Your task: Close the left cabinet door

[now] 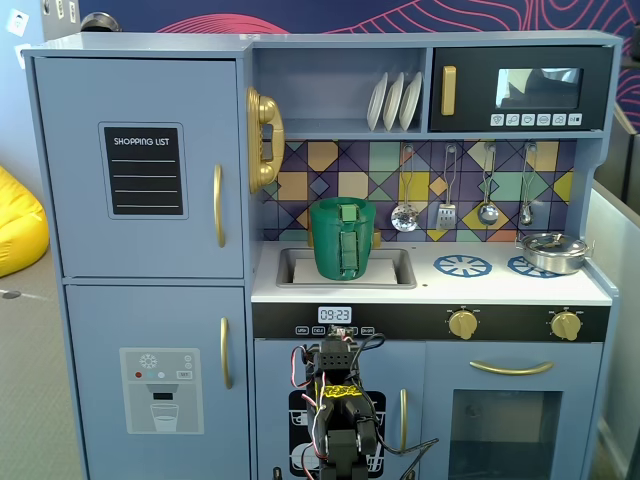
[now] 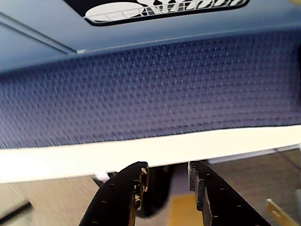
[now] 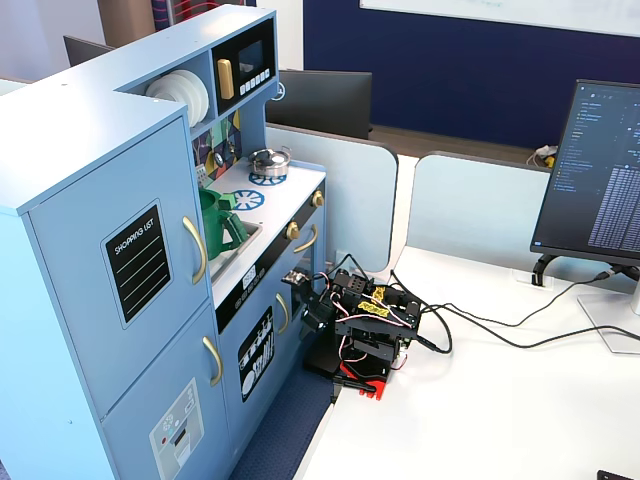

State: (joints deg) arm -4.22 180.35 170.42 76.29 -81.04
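Observation:
The left cabinet door is the large light-blue panel with the dark "SHOPPING LIST" board and a curved gold handle. It lies flush with the cabinet front in both fixed views, and it shows at the left in a fixed view. My arm is folded low in front of the kitchen's middle, well right of and below that door; it also shows in a fixed view. In the wrist view my gripper has its jaws apart and holds nothing.
A blue door with a dispenser graphic sits below the left door. A green pitcher stands in the sink. The black microwave is top right. A monitor and cables are on the white table. A blue mat lies under the kitchen.

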